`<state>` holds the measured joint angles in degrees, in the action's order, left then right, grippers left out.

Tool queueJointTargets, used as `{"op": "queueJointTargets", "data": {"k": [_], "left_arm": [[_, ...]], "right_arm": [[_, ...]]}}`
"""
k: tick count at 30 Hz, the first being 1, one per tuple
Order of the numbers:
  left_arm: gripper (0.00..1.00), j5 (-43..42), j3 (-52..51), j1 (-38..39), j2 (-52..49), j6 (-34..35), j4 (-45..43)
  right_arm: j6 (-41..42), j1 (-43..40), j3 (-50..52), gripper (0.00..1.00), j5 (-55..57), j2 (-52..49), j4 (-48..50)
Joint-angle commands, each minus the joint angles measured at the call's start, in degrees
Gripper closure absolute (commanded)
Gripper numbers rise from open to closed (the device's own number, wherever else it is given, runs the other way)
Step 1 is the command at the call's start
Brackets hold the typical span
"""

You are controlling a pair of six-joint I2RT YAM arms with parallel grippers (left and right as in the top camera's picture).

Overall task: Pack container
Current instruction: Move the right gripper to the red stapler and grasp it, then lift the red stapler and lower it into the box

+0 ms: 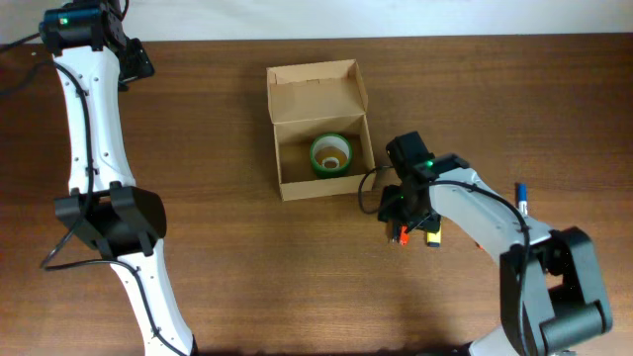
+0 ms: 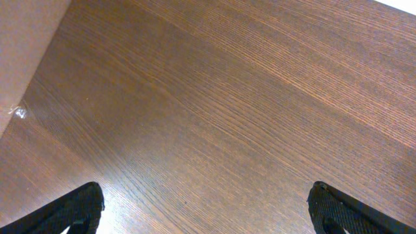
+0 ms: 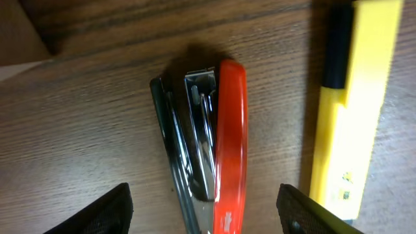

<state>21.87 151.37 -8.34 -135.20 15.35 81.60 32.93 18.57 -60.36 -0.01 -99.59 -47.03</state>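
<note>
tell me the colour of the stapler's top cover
Red, on the stapler, with a black base; clearest in the right wrist view.

Bright, even light falls from above, and the bench (image 1: 247, 277) shows its grain cleanly in the overhead view. In the right wrist view the stapler (image 3: 218, 143) is sharp, with glints on its metal and a soft dark shadow just behind its nose. The yellow tool (image 3: 354, 110) to the right of the stapler is blurred and washed out. The left wrist view has a pale sheen on the wood, and the fingertips (image 2: 71, 211) of the left pincer (image 2: 205, 214) are out of focus.
</note>
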Motion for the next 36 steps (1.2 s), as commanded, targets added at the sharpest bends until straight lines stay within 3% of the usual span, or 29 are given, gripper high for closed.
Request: {"op": "queueJointTargets", "data": {"k": [1,4,6,8,9,11,19,27,32,36], "left_arm": [[0.0,-0.02,-0.28,-0.2,1.81,-0.9,0.04],[0.01,-0.02,-0.28,-0.2,1.81,-0.9,0.04],[0.0,-0.02,-0.28,-0.2,1.81,-0.9,0.04],[0.0,-0.02,-0.28,-0.2,1.81,-0.9,0.04],[0.0,-0.02,-0.28,-0.2,1.81,-0.9,0.04],[0.0,-0.02,-0.28,-0.2,1.81,-0.9,0.04],[0.0,-0.02,-0.28,-0.2,1.81,-0.9,0.04],[0.0,-0.04,-0.28,-0.2,1.81,-0.9,0.04],[0.0,-0.02,-0.28,-0.2,1.81,-0.9,0.04],[0.0,-0.02,-0.28,-0.2,1.81,-0.9,0.04]], "right_arm": [[-1.44,0.13,0.31,0.29,1.14,-2.62,0.22],[-1.44,0.07,0.33,0.3,1.38,-4.2,1.31],[-1.44,0.07,0.33,0.37,1.36,-5.55,1.81],[-1.46,0.07,0.33,0.54,1.36,-5.88,1.97],[-1.49,0.07,0.31,0.73,1.36,-5.88,2.19],[-2.73,0.07,0.31,0.89,1.33,-5.88,2.47],[-6.73,0.07,-2.12,0.96,-0.85,-5.53,1.42],[-15.43,-2.99,-20.06,0.96,0.72,-2.75,-7.17],[-28.24,-8.61,-38.14,0.96,0.7,-2.75,-13.4],[-44.54,-10.82,-52.06,0.97,0.7,-3.06,-15.5]]}}
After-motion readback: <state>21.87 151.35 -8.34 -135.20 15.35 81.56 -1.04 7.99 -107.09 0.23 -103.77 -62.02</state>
